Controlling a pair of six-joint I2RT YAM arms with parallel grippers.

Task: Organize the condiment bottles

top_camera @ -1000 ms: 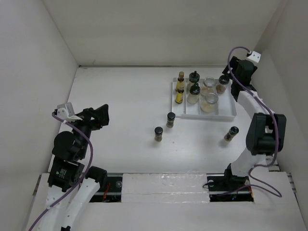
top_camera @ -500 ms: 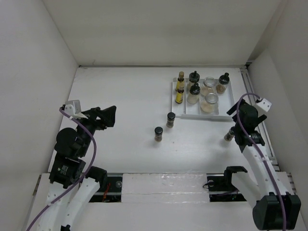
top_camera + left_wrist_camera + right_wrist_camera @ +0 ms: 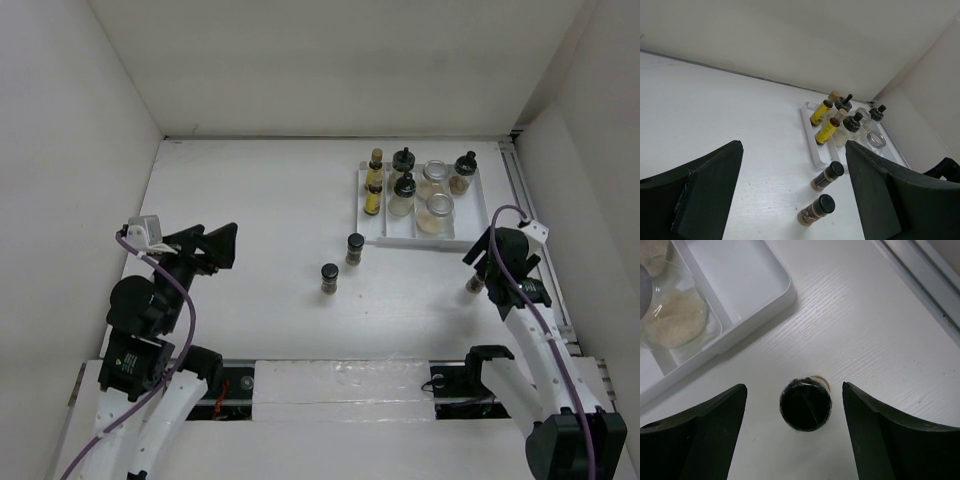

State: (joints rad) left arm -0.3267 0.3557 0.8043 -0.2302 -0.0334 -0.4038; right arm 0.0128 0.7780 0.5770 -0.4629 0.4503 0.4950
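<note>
- We hold our right pincer (image 3: 793,387) spread around the dark-capped jar (image 3: 805,408) near the tray (image 3: 782,287), seemingly to grasp it.
- Our left pincer (image 3: 794,146) hangs spread, empty.

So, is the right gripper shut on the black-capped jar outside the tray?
No. The right wrist view shows the right gripper open, with a clear gap between each finger and the black-capped jar.

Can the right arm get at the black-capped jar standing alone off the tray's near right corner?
Likely yes. The right gripper hangs open right over the black-capped jar, its cap between the fingers in the wrist view. The white tray lies apart from the jar, and nothing else stands beside it.
</note>
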